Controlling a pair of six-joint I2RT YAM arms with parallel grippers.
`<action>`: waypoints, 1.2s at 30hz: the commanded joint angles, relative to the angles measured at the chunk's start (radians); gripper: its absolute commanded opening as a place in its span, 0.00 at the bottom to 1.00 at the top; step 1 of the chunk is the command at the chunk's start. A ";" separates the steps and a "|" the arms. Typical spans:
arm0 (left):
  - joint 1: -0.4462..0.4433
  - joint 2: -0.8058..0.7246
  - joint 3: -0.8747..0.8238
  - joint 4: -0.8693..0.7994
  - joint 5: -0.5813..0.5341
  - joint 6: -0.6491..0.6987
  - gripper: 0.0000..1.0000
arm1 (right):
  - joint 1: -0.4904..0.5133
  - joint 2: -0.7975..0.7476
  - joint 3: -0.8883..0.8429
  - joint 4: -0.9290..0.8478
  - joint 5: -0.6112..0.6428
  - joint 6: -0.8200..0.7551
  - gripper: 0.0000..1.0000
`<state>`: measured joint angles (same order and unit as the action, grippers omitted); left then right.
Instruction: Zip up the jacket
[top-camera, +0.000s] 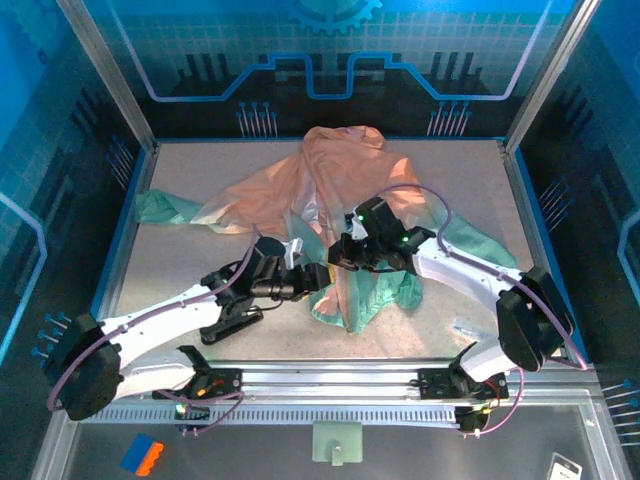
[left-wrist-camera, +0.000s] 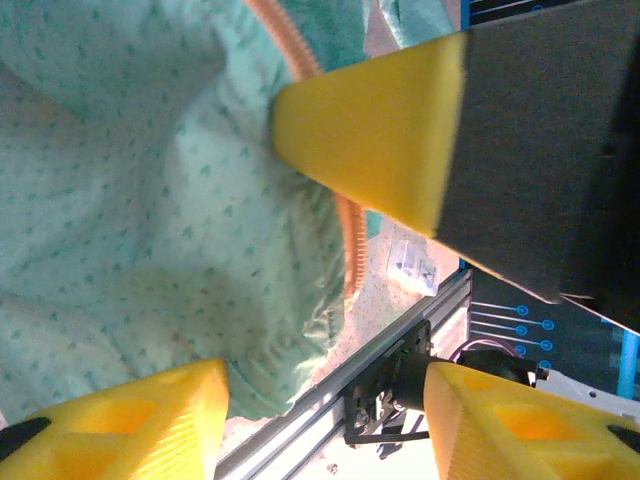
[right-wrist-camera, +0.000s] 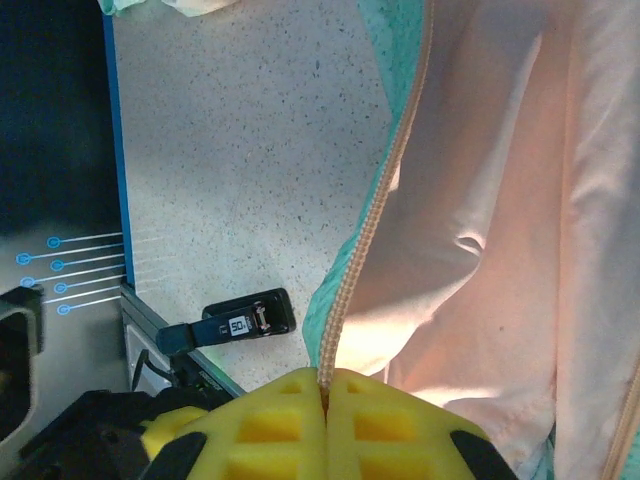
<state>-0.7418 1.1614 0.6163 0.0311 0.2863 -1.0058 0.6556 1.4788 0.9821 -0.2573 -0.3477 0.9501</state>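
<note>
Across the middle of the overhead view, the jacket (top-camera: 335, 175) lies crumpled on the speckled table (top-camera: 190, 255). It is peach at the upper centre, and one mint sleeve end (top-camera: 165, 208) trails toward the left edge. Lower left of centre, a small black tool (top-camera: 232, 322) rests on the table close to the left arm. Just right of it, the left gripper (top-camera: 318, 278) sits at the mint hem near the frame's centre. In its own wrist view the left gripper (left-wrist-camera: 325, 380) has its yellow fingers (left-wrist-camera: 120, 420) spread apart and released. Mint cloth and the orange zipper (left-wrist-camera: 350, 240) lie beyond them (the yellow wedge at upper right looks like the other arm's finger). Immediately right again in the overhead view, the right gripper (top-camera: 337, 256) meets the jacket's front. Seen from its wrist, the right gripper (right-wrist-camera: 325, 388) has its pads pressed together, pinching the zipper (right-wrist-camera: 375, 215) edge at the bottom centre. The black tool (right-wrist-camera: 240, 325) lies on bare table at lower left.
</note>
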 joint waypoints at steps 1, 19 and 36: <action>-0.006 0.028 -0.019 0.089 -0.015 -0.036 0.56 | 0.006 -0.025 -0.029 0.042 -0.009 0.042 0.00; -0.001 0.098 -0.046 0.231 -0.004 -0.100 0.44 | -0.022 -0.069 -0.097 0.099 -0.030 0.101 0.00; 0.041 0.065 -0.063 0.247 0.017 -0.077 0.00 | -0.025 -0.078 -0.149 0.129 -0.031 0.123 0.08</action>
<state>-0.7288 1.2690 0.5655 0.2810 0.2935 -1.1183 0.6392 1.4265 0.8482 -0.1364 -0.3668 1.0584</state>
